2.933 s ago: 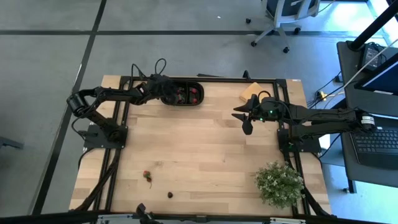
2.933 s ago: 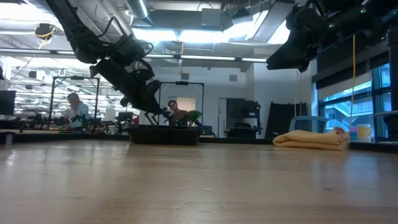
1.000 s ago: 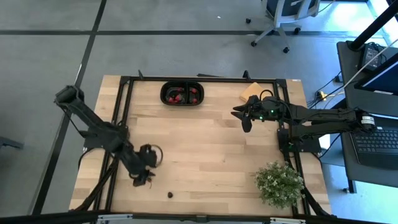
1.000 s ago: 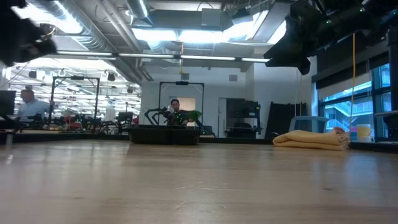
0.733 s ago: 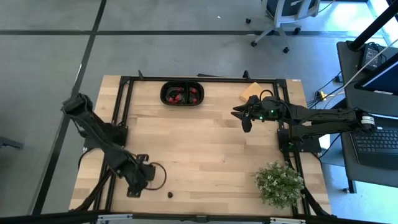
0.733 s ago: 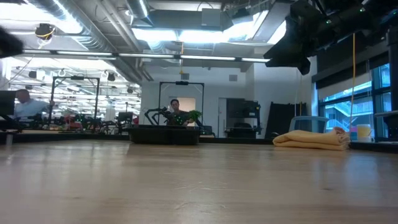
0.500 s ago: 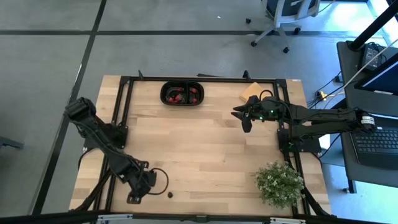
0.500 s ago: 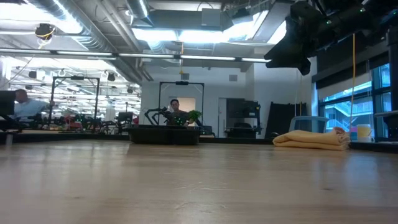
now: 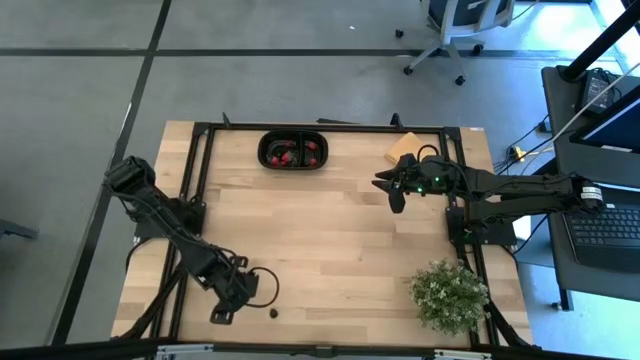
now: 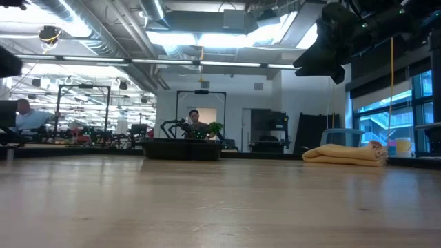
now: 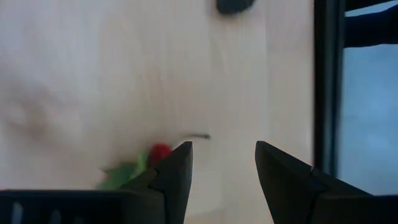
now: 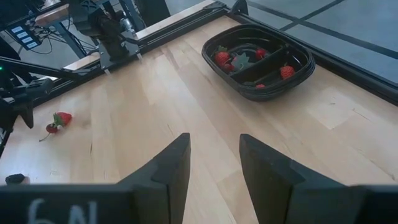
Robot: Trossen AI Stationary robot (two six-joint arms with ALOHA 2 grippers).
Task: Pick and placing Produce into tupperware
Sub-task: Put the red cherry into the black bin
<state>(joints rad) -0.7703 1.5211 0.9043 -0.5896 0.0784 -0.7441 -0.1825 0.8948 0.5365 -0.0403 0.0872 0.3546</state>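
The pale wooden table (image 9: 330,240) has a smooth, matt plank surface with visible grain, framed along its edges by black metal rails (image 9: 330,127). The black oval plastic container (image 12: 261,59) looks glossy, catching light on its rim. The small red strawberry with green top (image 12: 61,118) has a slight sheen. A folded yellow cloth (image 10: 343,154) lies soft and matt near the far right corner.
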